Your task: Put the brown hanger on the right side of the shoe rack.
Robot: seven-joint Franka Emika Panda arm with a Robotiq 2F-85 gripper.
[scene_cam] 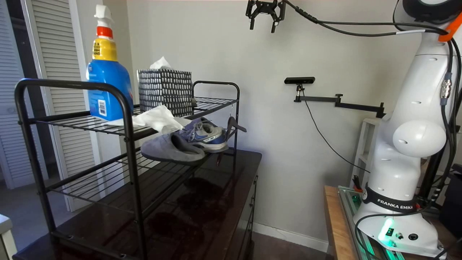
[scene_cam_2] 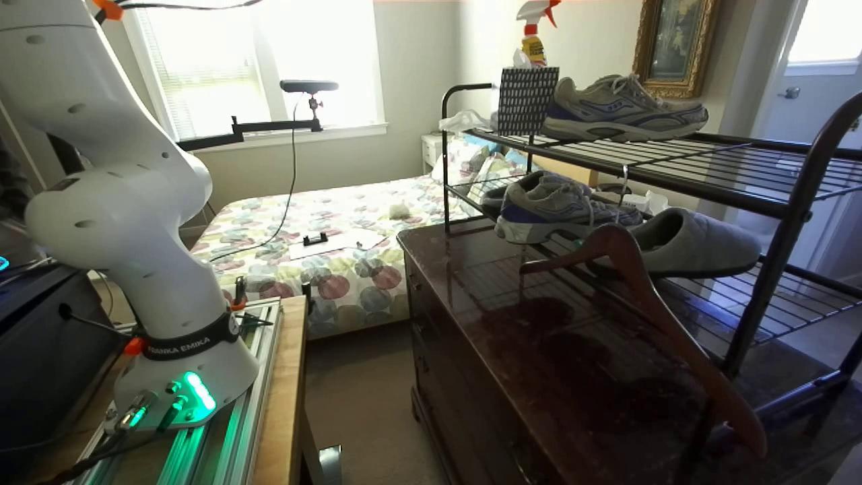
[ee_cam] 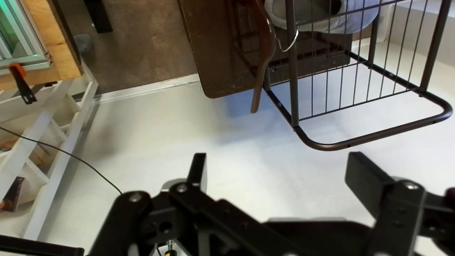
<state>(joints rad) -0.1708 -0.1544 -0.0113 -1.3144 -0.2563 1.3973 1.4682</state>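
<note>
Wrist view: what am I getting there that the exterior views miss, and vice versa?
Only the wrist view: a dark box-like item in the white shelving. Only the exterior views: the spray bottle, tissue box and white arm. Both: the brown hanger, hanging from the shoe rack, and the dark cabinet. The wrist view and an exterior view share the open gripper.

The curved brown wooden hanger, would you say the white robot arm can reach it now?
Probably yes: the hanger hangs outside the black metal shoe rack, on the side facing the arm, and the black tool is open.
</note>
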